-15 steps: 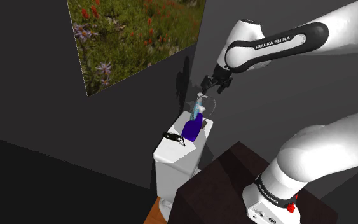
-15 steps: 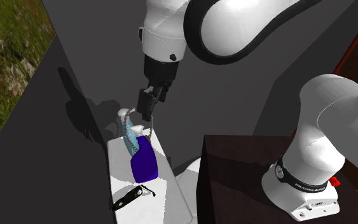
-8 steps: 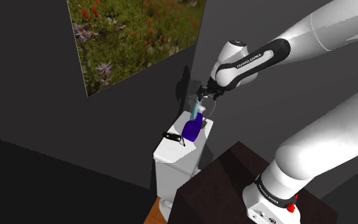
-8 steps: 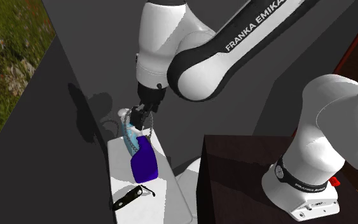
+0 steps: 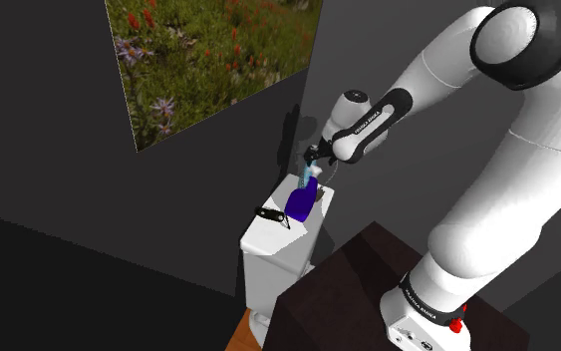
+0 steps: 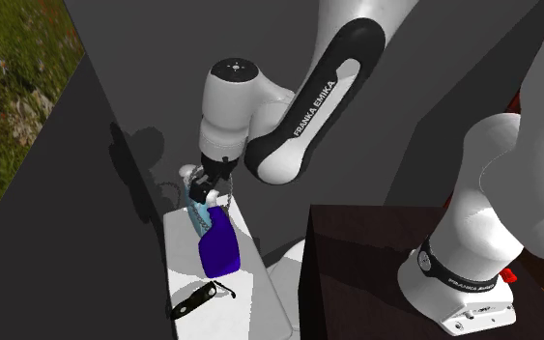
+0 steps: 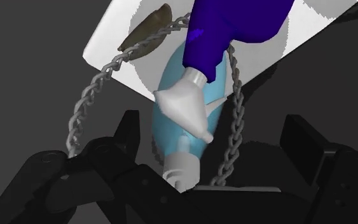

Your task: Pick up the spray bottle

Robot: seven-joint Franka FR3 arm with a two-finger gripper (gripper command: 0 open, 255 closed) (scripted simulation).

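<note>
The spray bottle [image 5: 301,199] has a deep blue body, a deep blue neck and a white trigger head. It stands on the white toilet tank lid [image 5: 265,237] close to the dark wall. A grey chain [image 7: 88,95] hangs looped around its neck. My gripper [image 5: 314,166] is down at the bottle's top. In the second exterior view the gripper [image 6: 208,188] is down at the bottle's spray head. In the wrist view the gripper [image 7: 212,130] is open, with the white head and neck of the bottle [image 7: 190,105] between the fingers and not touched by them.
A small black object [image 5: 271,215] like folded glasses lies on the lid in front of the bottle. The dark wall stands right behind the tank, with a flower picture [image 5: 208,50] on it. The dark brown stand [image 5: 353,289] sits beside the toilet.
The arm has swung down and forward. The gripper has dropped from above the bottle to around its spray head. The bottle has not moved.
</note>
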